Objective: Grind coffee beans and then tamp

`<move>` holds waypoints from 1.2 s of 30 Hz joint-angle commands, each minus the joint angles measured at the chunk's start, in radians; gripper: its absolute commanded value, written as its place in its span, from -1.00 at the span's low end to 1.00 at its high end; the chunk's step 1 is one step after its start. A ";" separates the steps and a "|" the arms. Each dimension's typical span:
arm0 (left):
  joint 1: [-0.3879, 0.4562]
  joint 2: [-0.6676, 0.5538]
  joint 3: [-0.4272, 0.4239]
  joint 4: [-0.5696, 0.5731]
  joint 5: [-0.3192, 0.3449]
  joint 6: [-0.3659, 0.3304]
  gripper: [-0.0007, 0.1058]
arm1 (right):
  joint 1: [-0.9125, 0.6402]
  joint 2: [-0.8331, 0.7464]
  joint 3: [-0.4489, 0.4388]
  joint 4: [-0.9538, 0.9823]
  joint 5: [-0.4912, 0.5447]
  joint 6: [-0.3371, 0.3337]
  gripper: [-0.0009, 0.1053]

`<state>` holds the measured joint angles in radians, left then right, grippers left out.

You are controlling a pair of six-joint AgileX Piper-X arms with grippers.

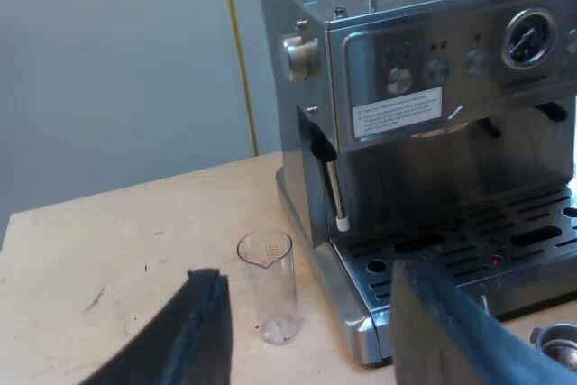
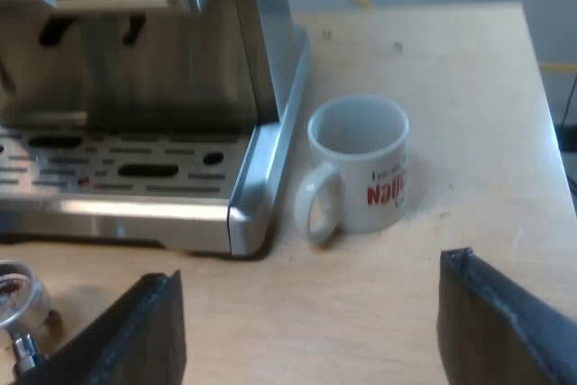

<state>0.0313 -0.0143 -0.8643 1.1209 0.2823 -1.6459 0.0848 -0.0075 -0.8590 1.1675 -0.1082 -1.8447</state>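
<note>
Both claws wide, empty: left gripper (image 1: 311, 344), right gripper (image 2: 311, 335). Metal holder (image 2: 16, 293) lies loose on the table just before the espresso machine (image 1: 433, 132). Judgement: grasp its handle squarely and keep the basket level.

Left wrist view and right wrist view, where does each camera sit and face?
Left wrist view: on the left arm, facing the espresso machine, measuring glass beside it; left fingers open.
Right wrist view: on the right arm, looking down at the mug by the drip tray; right fingers open.
Shared: drip tray, metal holder.
</note>
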 commanded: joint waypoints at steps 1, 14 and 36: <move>-0.001 -0.041 -0.001 0.004 -0.006 -0.010 -0.19 | -0.005 -0.048 -0.013 0.002 -0.037 -0.006 0.18; -0.001 -0.039 0.171 -0.054 -0.009 -0.010 -0.19 | -0.005 -0.047 0.101 -0.038 -0.038 -0.009 0.18; -0.001 -0.039 0.327 -0.056 0.000 -0.010 -0.19 | -0.005 -0.047 0.302 -0.071 -0.053 0.009 0.18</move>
<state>0.0313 -0.0125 -0.5353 1.0821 0.2798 -1.6459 0.0848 -0.0058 -0.5512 1.1021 -0.1519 -1.8325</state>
